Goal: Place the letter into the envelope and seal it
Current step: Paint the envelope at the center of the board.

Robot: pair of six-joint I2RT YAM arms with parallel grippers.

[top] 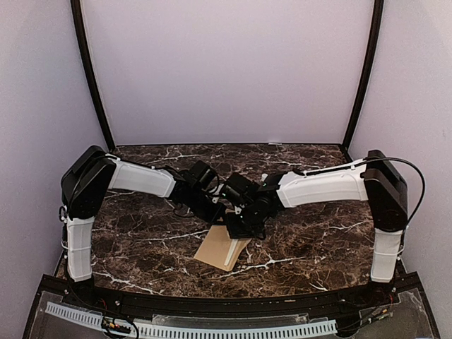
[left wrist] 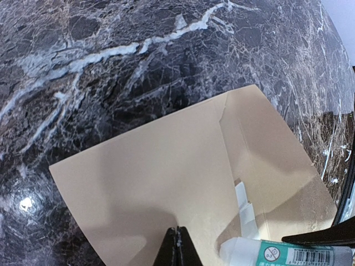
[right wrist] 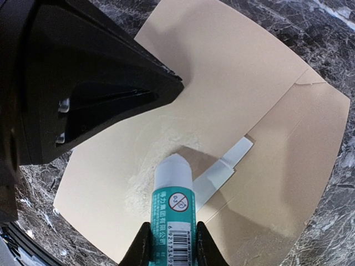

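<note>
The glue stick (right wrist: 173, 205) carries a teal label with a white band. On it are a red crossed-out circle, a line of Chinese characters too small to read with certainty, and a barcode whose digits begin 6 921734. The right tool (right wrist: 172, 230) has the stick clamped between its two fingers, which are closed only as far as the tube's width. The white tip of the stick points down at the envelope (right wrist: 238, 83). Whether the tip actually touches the paper cannot be told, but a whitish smear shows on the brown surface around it. The left tool (left wrist: 176, 244) is fully closed and holds nothing, and its pinched tips press down on the face of the envelope just beside the glue stick. The envelope lies flat on the dark marble worktop (top: 318, 240), at the middle near the front edge, below both tools. Its flap is folded out flat on the side toward the right arm. A pale strip (right wrist: 224, 166) lies along the fold line, and it is unclear whether this is an edge of the letter.
</note>
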